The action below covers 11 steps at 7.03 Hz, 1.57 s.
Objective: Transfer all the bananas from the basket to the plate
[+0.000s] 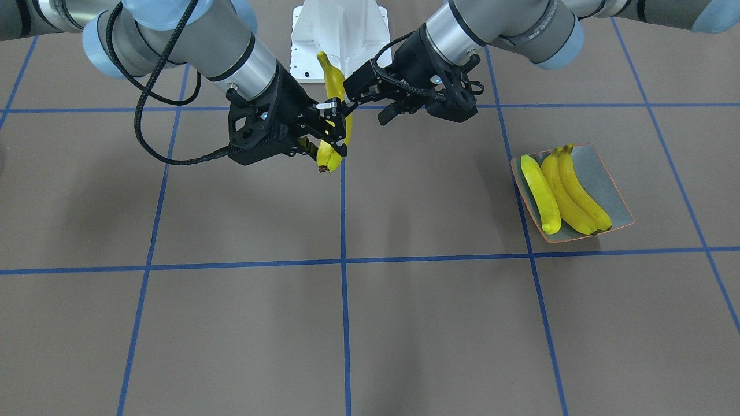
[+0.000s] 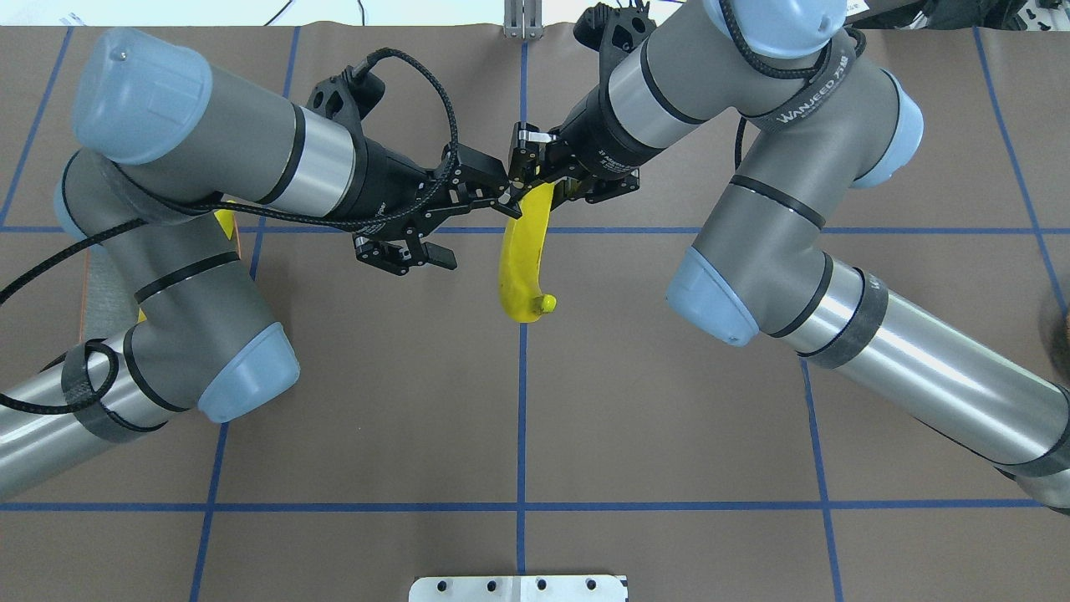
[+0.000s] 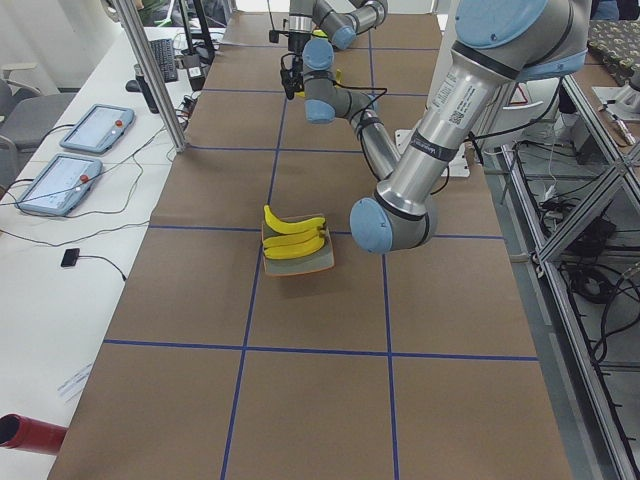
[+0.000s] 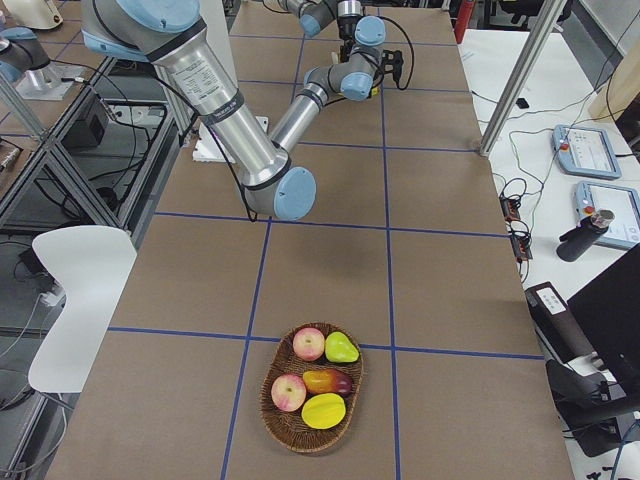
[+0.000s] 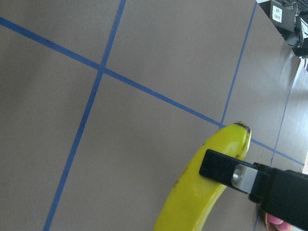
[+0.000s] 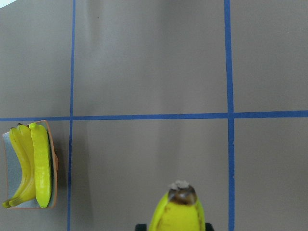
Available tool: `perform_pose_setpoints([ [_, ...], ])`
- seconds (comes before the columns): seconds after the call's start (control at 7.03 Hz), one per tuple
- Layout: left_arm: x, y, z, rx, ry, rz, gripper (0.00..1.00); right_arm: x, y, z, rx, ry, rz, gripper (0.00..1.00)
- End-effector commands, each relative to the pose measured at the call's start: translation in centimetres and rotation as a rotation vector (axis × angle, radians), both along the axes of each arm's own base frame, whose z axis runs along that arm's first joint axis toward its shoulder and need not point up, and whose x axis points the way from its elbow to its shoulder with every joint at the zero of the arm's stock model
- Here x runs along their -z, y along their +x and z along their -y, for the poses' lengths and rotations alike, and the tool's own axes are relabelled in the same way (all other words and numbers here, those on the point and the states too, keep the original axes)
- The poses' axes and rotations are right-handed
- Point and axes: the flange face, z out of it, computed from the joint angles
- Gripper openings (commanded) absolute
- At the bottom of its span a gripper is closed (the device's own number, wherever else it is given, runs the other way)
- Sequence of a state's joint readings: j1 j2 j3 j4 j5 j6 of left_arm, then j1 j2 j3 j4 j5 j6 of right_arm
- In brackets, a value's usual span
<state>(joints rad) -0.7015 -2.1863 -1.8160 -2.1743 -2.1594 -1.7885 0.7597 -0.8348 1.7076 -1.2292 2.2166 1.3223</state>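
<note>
My right gripper (image 1: 333, 130) (image 2: 528, 167) is shut on a deep yellow banana (image 1: 330, 78) (image 2: 522, 259) and holds it in the air over the table's middle; the banana also shows in the right wrist view (image 6: 177, 214). My left gripper (image 1: 367, 104) (image 2: 468, 226) is open, with one fingertip right beside this banana (image 5: 192, 192). The grey-blue plate (image 1: 601, 170) (image 3: 305, 262) (image 6: 6, 144) holds three bananas (image 1: 563, 190) side by side, one paler. My left arm hides most of the plate in the overhead view.
A wicker basket (image 4: 310, 390) with apples, a pear and other fruit, no bananas visible, stands at the table's end on my right. The white robot base (image 1: 341, 29) is behind the grippers. Blue tape lines cross the brown table.
</note>
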Motion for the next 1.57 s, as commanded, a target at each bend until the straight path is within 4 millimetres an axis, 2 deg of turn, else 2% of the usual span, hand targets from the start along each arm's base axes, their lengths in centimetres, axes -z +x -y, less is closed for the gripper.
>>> perform_pose_setpoints([
  [0.0, 0.0, 0.8, -0.3, -0.012, 0.011, -0.011, 1.0, 0.2, 0.0, -0.1, 0.0, 0.001, 0.003, 0.0],
  [0.85, 0.4, 3.6, -1.4, -0.055, 0.014, -0.016, 0.99, 0.3, 0.1, -0.2, -0.001, 0.0, 0.006, 0.0],
  [1.14, 0.3, 4.2, -1.9, -0.067, 0.019, -0.02, 0.82, 0.2, 0.2, -0.2, -0.001, 0.001, 0.008, 0.0],
  [1.42, 0.4, 4.6, -2.2, -0.067, 0.026, -0.028, 0.79, 0.0, 0.2, -0.2, -0.001, 0.0, 0.006, 0.0],
])
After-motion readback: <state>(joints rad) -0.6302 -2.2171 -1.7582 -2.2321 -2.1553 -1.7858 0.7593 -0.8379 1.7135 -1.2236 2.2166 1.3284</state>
